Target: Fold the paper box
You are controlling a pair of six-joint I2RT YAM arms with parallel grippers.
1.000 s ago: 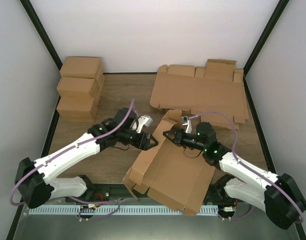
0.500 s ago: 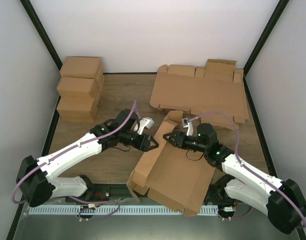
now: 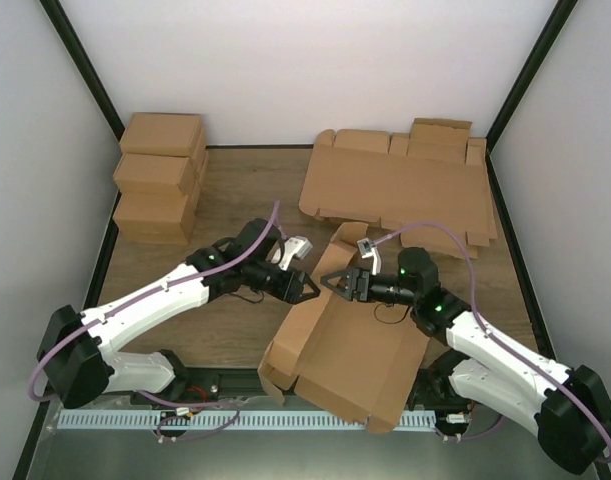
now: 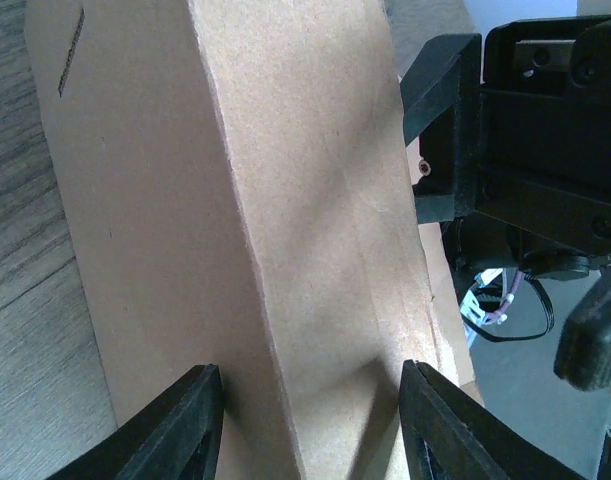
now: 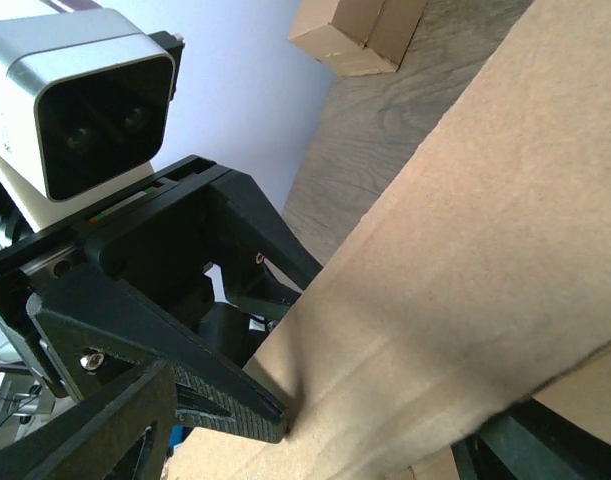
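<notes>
Paper box [image 3: 350, 350]: plain brown die-cut cardboard piece with creased panels, flaps and tabs. Its broad base panel lies flat just on the near side of both grippers, toward the arm bases. Its long left wall stands raised between the two grippers.
Left gripper [image 3: 307, 288]: black two-finger gripper on the white left arm. It meets the raised wall from the left, and its fingers [image 4: 175, 430] straddle the folded cardboard edge, one on each face.
Left grip state: jaws about half spread, with cardboard filling the gap. Whether they press on it cannot be told.
Right gripper [image 3: 337, 283]: black two-finger gripper on the white right arm. It faces the left gripper from the opposite side of the wall, fingertips near fingertips.
Right grip state: jaws spread wide with the wall panel passing between them, and nothing is clamped.
Flat blanks [image 3: 395, 190]: thick sheaf of flat brown cardboard blanks, well beyond the right gripper at the far right of the table.
Closed boxes [image 3: 160, 175]: three shut brown cardboard boxes in a row, well apart from the left gripper, far to its left.
Tabletop [image 3: 235, 200]: wood-grain surface under the paper box and both grippers.
</notes>
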